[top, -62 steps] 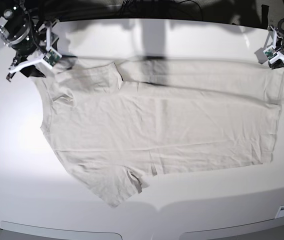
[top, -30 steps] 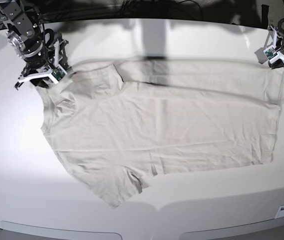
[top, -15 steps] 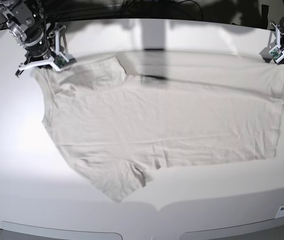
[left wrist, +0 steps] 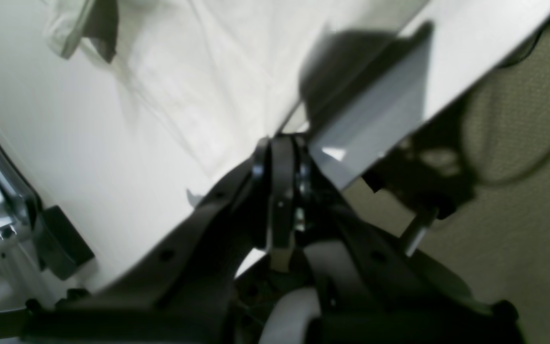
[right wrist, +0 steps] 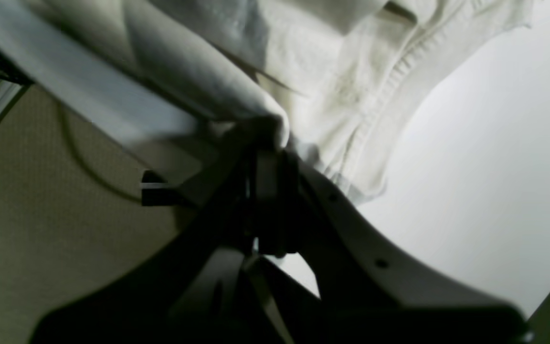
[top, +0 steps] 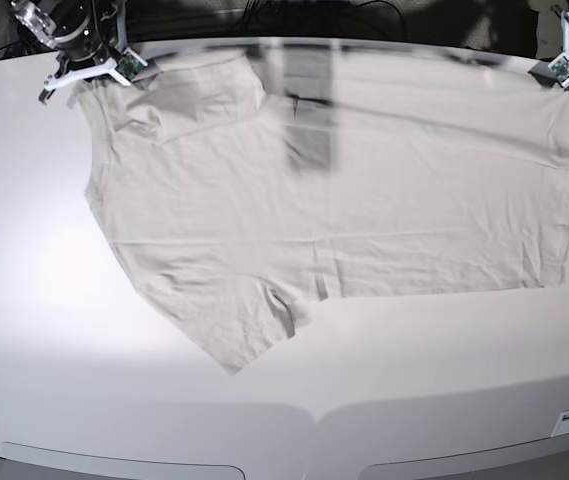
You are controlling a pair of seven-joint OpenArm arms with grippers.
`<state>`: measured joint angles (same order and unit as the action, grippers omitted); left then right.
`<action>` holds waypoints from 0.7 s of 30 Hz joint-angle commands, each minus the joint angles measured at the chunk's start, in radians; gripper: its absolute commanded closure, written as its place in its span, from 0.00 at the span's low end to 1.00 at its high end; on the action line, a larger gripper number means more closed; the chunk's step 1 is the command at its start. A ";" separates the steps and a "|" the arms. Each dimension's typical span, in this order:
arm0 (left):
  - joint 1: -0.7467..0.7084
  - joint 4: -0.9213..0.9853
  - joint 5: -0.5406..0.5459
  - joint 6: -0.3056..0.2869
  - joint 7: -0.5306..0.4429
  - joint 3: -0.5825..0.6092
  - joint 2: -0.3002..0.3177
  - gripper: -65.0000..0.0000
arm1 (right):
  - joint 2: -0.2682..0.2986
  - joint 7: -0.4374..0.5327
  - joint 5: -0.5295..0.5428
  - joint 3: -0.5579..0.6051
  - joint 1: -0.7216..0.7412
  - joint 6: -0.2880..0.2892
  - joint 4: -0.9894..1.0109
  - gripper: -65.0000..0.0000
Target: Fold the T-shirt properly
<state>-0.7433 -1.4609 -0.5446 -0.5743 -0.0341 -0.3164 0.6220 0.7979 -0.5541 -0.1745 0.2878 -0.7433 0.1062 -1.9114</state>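
T-shirt lies spread flat across the white table, reaching its far edge. Right hand, at the far-left corner, is clamped on the shoulder fabric; left hand, at the far-right corner, is closed on the hem corner.

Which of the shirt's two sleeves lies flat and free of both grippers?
The near sleeve of the T-shirt, spread toward the table's front edge; the far one is bunched beside the right gripper.
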 commanded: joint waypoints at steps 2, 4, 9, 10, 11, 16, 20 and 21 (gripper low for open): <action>-0.022 0.007 -0.004 -0.047 0.046 -0.013 0.008 1.00 | 0.016 0.000 -0.005 -0.007 -0.005 -0.032 -0.016 1.00; -0.022 0.007 0.021 -0.047 0.047 -0.026 0.008 1.00 | 0.016 0.000 -0.005 -0.007 -0.005 -0.042 -0.016 1.00; -0.039 -0.009 0.045 -0.047 0.043 -0.053 0.008 1.00 | 0.016 0.000 -0.005 -0.007 -0.005 -0.048 -0.016 1.00; -0.041 -0.017 0.066 -0.047 0.046 -0.060 0.008 1.00 | 0.016 0.001 -0.004 -0.007 -0.005 -0.048 -0.018 1.00; -0.041 -0.024 0.088 -0.047 0.050 -0.070 0.008 1.00 | 0.016 0.000 0.004 -0.007 -0.005 -0.047 -0.025 0.99; -0.041 -0.078 0.174 -0.047 0.053 -0.138 0.008 0.73 | 0.016 -0.002 0.075 -0.007 -0.005 -0.047 -0.098 0.58; -0.041 -0.141 0.225 -0.050 0.134 -0.213 0.008 0.60 | 0.016 -0.010 0.074 -0.007 -0.005 -0.047 -0.151 0.58; -0.041 -0.157 0.237 -0.069 0.147 -0.238 0.008 0.60 | 0.016 -0.010 0.074 -0.007 -0.005 -0.047 -0.161 0.58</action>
<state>-0.7753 -1.6070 -0.3126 -0.6548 0.1196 -0.5423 0.6090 0.8009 -0.5774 -0.0986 0.2874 -0.7456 0.0673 -2.0537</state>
